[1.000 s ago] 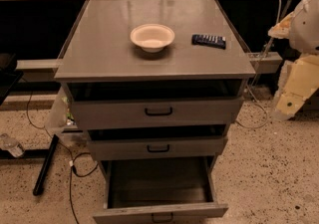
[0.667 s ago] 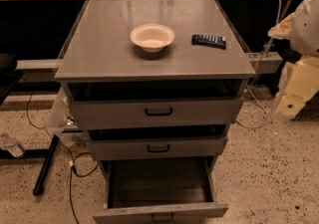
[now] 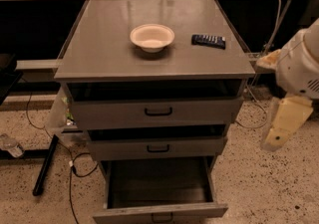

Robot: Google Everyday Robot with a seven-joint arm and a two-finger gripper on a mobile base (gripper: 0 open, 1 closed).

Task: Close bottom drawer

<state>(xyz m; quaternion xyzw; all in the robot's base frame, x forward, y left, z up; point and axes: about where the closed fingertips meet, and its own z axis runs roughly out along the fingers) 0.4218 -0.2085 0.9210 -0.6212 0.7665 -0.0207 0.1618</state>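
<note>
Closing step: approach is judged to be in hand; the bottom drawer (image 3: 160, 211) is not yet touched by the gripper (image 3: 285, 124)
Gripper place: hung beside the right flank of the cabinet (image 3: 109, 44), higher than its top
Gripper state: wide open; nothing is seen held
Drawer place: pulled well out, below and left of the gripper, well apart
Next move: the gripper must be lowered before its front, then pushed squarely inward

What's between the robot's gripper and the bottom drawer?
Only bare speckled floor, in the camera view. The gripper hangs right of the cabinet; the bottom drawer stands open.
</note>
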